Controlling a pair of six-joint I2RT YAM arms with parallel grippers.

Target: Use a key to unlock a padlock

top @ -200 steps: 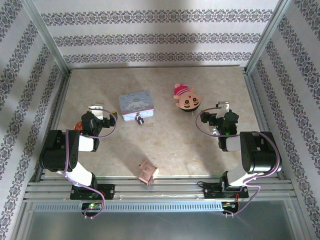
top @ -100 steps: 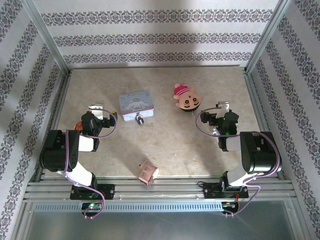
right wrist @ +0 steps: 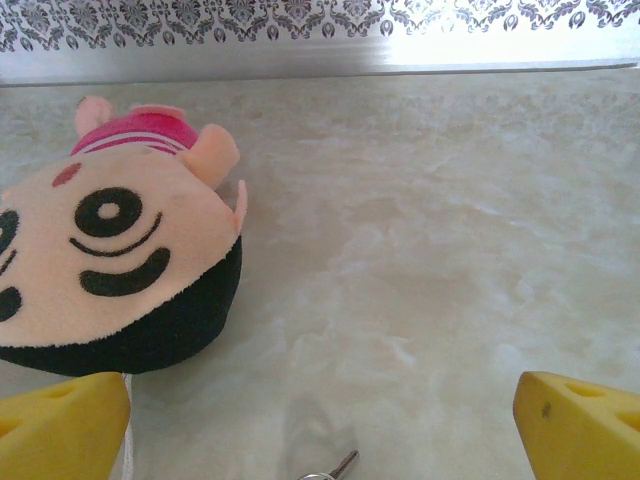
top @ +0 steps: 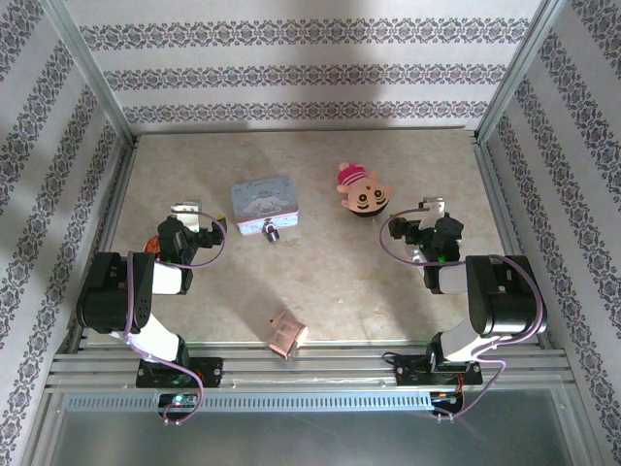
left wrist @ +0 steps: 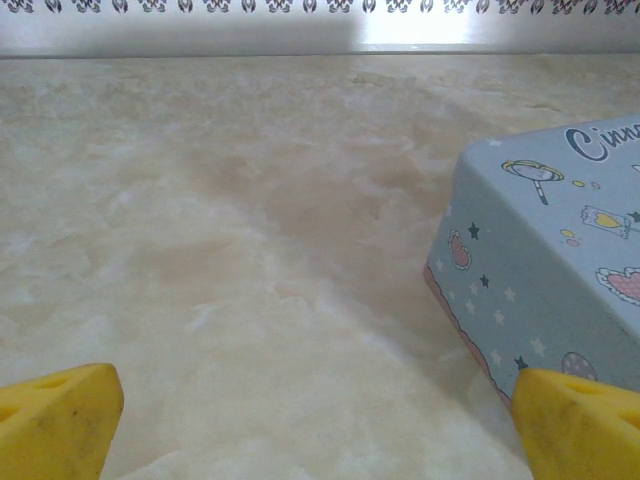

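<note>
Dark metal padlock (top: pixel 271 233), tiny with a silvery bit, at six o'clock of the smooth rectangular tin (top: pixel 264 202); left gripper (left wrist: pixel 320 422), right gripper (right wrist: pixel 325 420) both spread wide.

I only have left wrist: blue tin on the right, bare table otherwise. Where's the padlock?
Observer: In the top view the padlock lies on the table close against the near side of the tin. I can't tell if they touch.
Operator: Key?
Observer: In the right wrist view a small metal piece with a ring lies at the bottom edge, between the fingers of the right end effector. It's likely the key, but too cropped to be sure.
Operator: Is that end effector holding anything?
Observer: No. Its fingers stand wide apart with nothing between them, and a plush toy lies ahead to its left.
</note>
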